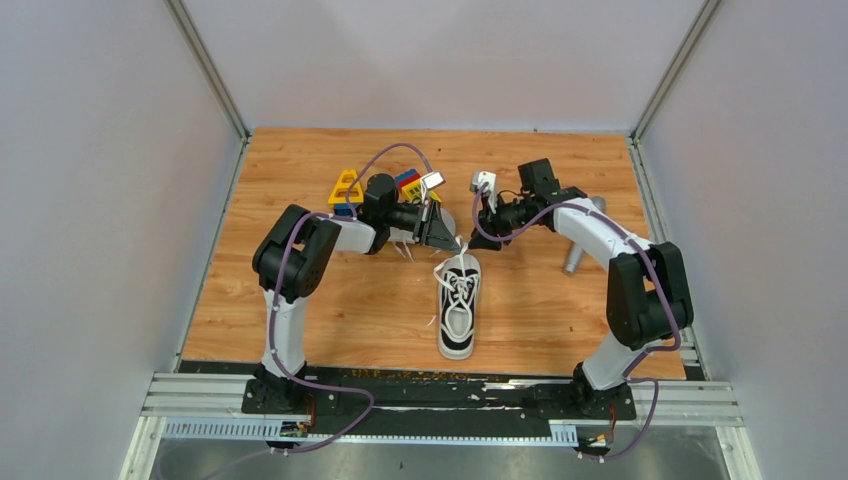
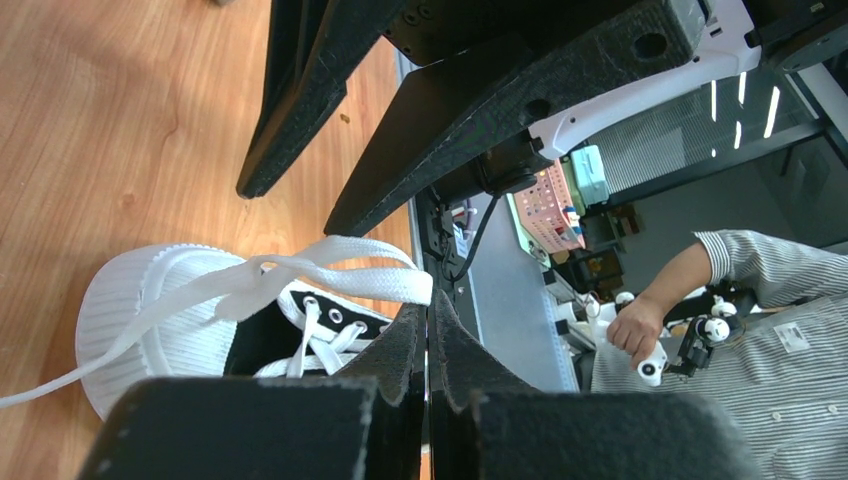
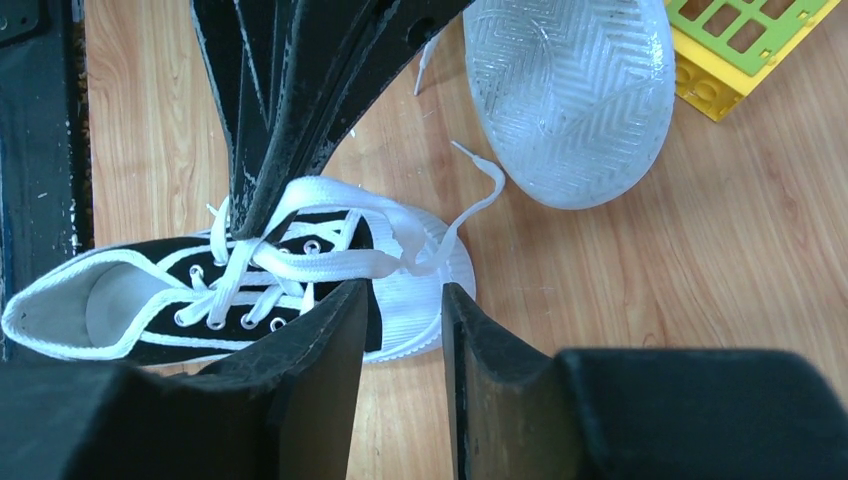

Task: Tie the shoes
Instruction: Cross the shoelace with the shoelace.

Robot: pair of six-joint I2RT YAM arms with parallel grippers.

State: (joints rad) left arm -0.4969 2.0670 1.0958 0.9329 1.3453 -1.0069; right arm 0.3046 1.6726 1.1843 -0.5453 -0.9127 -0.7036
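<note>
One black canvas sneaker with a white toe cap (image 1: 459, 320) stands upright on the wooden surface (image 1: 330, 300), its long axis near-to-far and its toe pointing away from the arm bases. Left fingers (image 2: 400, 350) are pressed together, apparently pinching its white lace (image 2: 360, 282). Right fingers (image 3: 320, 380) are apart near the toe, holding nothing. A second sneaker (image 3: 570, 100) lies sole-up beyond; two in all.

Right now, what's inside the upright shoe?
The shoe's heel opening shows only a bare pale insole. Toward the toe, the crossed laces cover the inside, so that part can't be checked.
</note>
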